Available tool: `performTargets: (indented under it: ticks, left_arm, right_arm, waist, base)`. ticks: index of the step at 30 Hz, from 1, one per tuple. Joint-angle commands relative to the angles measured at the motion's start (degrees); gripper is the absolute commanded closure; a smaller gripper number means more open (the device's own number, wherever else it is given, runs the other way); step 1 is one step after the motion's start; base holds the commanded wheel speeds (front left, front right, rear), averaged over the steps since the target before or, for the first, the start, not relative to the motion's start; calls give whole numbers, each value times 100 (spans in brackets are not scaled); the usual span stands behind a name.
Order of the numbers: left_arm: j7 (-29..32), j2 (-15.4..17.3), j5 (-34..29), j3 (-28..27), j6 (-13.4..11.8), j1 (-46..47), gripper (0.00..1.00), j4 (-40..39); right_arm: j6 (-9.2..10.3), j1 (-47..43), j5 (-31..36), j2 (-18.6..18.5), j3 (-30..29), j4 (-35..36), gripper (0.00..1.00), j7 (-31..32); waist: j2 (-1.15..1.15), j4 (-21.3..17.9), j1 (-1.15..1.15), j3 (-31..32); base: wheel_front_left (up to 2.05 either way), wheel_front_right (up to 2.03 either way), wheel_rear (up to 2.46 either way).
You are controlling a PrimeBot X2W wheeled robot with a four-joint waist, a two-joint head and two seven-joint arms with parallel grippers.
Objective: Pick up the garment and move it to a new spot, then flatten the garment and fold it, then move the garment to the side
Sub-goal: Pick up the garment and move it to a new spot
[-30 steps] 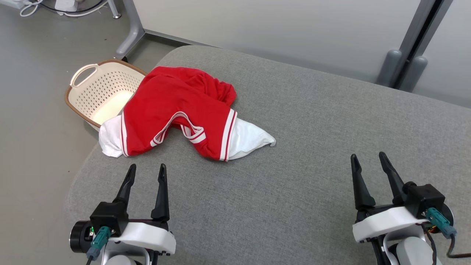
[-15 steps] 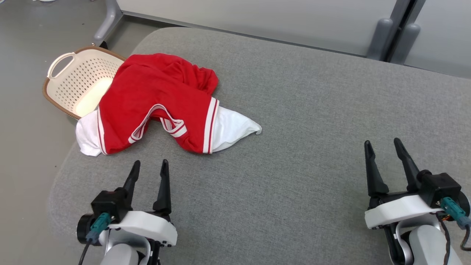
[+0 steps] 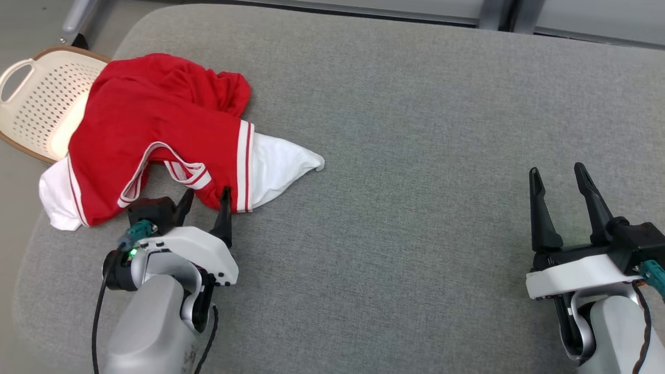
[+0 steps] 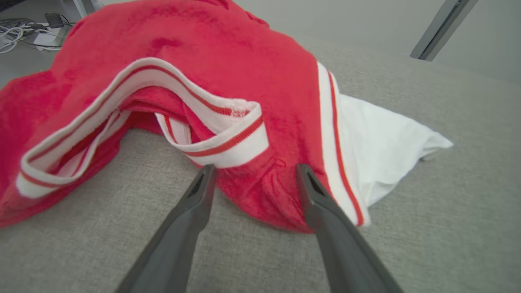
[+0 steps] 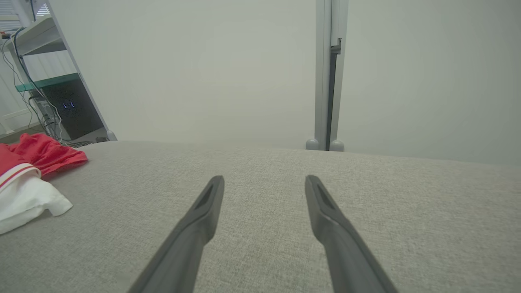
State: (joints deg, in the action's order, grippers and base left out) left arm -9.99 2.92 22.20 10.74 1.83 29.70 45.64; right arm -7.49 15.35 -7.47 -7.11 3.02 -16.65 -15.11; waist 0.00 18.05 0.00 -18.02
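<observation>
The left hand (image 3: 208,191) has come forward across the grey padded worktop (image 3: 415,130). A second ago it sat well short of the garment (image 3: 166,119). Now its fingers are spread with their tips right at the near red fold, just beside the striped white collar band. In the left wrist view, that hand (image 4: 256,167) straddles a lump of the red cloth (image 4: 244,61), but nothing is pinched yet. The robot has also leaned in and looked down, so the whole scene has slid in the head view. The garment itself has not shifted. It lies crumpled at the far left corner of the worktop, one white sleeve spilling over the left edge by the cream basket (image 3: 36,104). The right hand (image 3: 556,169) waits spread at the near right, well apart from the cloth, holding nothing. The pick-up looks about to begin, and closing on that fold seems the next step.
</observation>
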Motion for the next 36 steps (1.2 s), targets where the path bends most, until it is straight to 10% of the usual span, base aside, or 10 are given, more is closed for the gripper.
performTargets:
  ticks: [1,13,14,15,27,36]
  left_arm:
    - [21,25,29,-29,7,130,0,31]
    - [369,202,45,29,5,890,4,1266]
    - [350,209,30,50,2,917,65,1342]
    - [322,217,10,69,2,942,100,1409]
    - [-433,471,45,11,110,808,100,1534]
    - [-524,526,-238,87,104,382,100,224]
  right_arm:
    - [0,45,14,-31,8,29,0,-7]
    - [0,181,109,38,-41,95,0,-7]
    - [0,191,113,43,-39,89,0,-7]
    - [0,197,117,52,-40,84,0,-7]
    - [0,-1,-6,201,6,-72,0,-7]
    - [0,-232,-137,315,-1,-174,0,-6]
  waist:
    - [0,-124,0,-125]
    - [0,-480,0,-438]
    - [0,-496,0,-442]
    - [0,-512,0,-440]
    - [0,-717,0,218]
    - [0,-964,0,871]
  base:
    - [0,0,0]
    - [0,0,0]
    - [0,0,0]
    - [0,0,0]
    - [0,0,0]
    - [0,0,0]
